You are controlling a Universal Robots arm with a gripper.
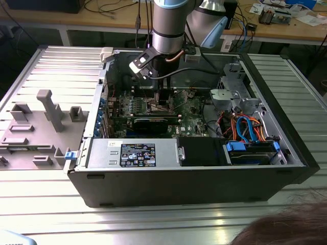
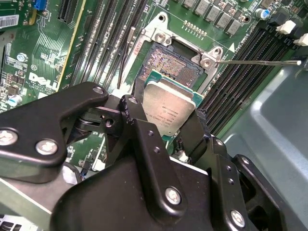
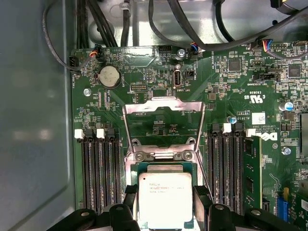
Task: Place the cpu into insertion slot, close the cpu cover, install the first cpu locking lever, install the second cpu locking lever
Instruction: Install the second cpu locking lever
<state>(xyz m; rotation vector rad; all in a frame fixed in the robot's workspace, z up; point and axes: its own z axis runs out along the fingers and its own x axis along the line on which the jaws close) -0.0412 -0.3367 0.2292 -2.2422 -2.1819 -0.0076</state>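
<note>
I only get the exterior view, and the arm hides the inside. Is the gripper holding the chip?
Observer: Yes. In both wrist views the gripper is shut on the cpu.
Operator: Is it in its hole yet?
Observer: Not seated. In the second wrist view the insertion slot lies partly bare beyond the cpu.
Operator: Is the lid in the way?
Observer: No, the first wrist view shows the cpu cover swung up, open.
</note>
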